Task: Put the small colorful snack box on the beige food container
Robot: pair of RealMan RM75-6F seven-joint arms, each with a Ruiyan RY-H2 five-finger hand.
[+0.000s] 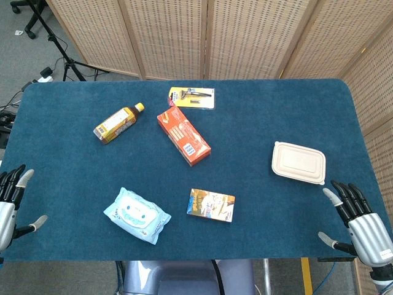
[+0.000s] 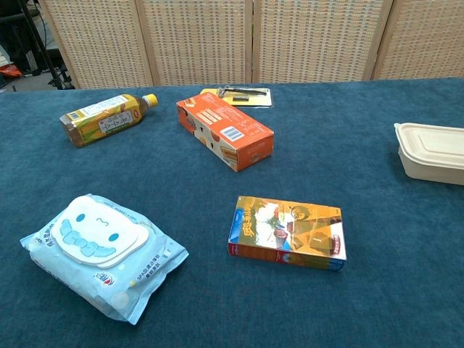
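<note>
Head view: orange carton (image 1: 183,134) beyond snack box (image 1: 210,204)

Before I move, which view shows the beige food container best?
The head view: the whole beige food container shows from above, lid on, near the right hand. In the chest view it is cut off at the right edge.

Left hand (image 1: 12,200): black-and-silver five-finger robot hand at the near left edge of the blue-carpeted table (image 1: 258,123), fingers extended and spread, thumb splayed toward the table's middle, holding nothing. Right hand (image 1: 359,221): matching black-and-silver hand at the table's near right corner, fingers straight and apart, thumb out to the side, holding nothing. Neither hand appears in the chest view.
</note>
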